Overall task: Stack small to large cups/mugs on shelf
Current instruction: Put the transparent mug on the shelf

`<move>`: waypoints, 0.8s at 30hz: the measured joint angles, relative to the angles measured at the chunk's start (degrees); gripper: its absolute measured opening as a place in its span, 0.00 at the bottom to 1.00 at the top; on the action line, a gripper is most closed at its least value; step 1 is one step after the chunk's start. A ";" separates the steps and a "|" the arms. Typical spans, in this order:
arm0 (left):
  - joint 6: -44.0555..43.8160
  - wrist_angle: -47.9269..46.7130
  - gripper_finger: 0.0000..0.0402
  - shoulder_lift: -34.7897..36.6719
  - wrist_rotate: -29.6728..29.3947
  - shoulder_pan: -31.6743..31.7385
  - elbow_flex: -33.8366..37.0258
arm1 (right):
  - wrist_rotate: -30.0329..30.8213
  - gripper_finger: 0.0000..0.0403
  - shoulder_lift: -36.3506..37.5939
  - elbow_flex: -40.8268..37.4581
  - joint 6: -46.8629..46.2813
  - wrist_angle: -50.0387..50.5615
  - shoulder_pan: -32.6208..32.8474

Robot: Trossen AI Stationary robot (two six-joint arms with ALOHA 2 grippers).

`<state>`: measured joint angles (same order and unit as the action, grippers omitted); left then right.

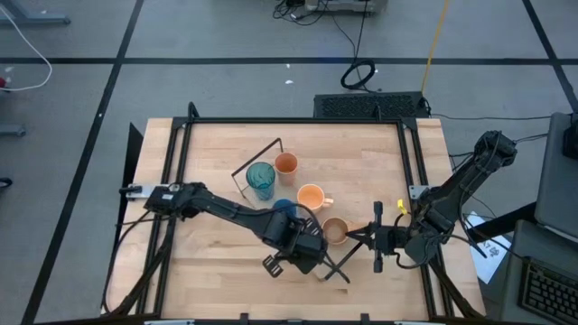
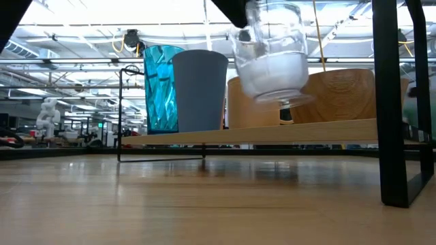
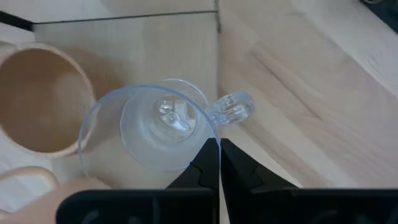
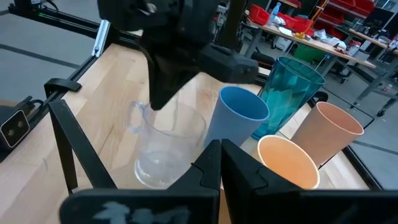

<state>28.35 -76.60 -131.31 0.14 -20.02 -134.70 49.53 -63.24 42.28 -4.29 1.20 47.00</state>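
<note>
Pinching the rim of the small clear glass mug (image 3: 163, 124), the left gripper (image 3: 219, 163) is clamped shut on its thin wall and carries it tilted just above the long light-wood shelf board (image 2: 272, 133), at 5 o'clock of the tall teal faceted tumbler (image 1: 261, 180). Glass looks light, rigid, slick and breakable, so a rim pinch could slip; the small handle (image 3: 231, 109) seems a surer hold. Right gripper (image 4: 219, 158) waits closed and empty, near the shelf's 5 o'clock end.

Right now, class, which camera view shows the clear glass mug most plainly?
The left wrist view: the clear glass mug sits mid-frame, rim, base and handle visible, the left gripper shut on its rim. The low view shows it tilted above the shelf; the right wrist view partly; the high view hides it.
</note>
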 joint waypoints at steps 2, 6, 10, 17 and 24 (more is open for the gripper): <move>0.05 0.29 0.01 -0.13 -0.02 0.30 -0.01 | -0.04 0.00 0.00 0.00 0.00 0.01 0.00; -0.34 0.22 0.01 -0.15 -0.04 0.92 -0.01 | -0.06 0.00 0.00 0.00 0.00 0.02 0.00; -2.24 0.24 0.01 -0.15 -0.03 1.62 -0.01 | -0.06 0.00 0.00 0.00 0.00 0.02 0.00; -7.09 0.21 0.01 -0.15 -0.02 3.05 0.02 | -0.07 0.00 0.00 0.00 0.00 0.02 0.00; -8.05 0.22 0.01 -0.11 0.89 3.41 2.59 | -0.08 0.00 0.00 0.00 0.00 0.00 0.00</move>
<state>20.30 -76.38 -131.41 1.03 -16.61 -132.11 49.45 -63.24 42.28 -4.30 1.19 47.00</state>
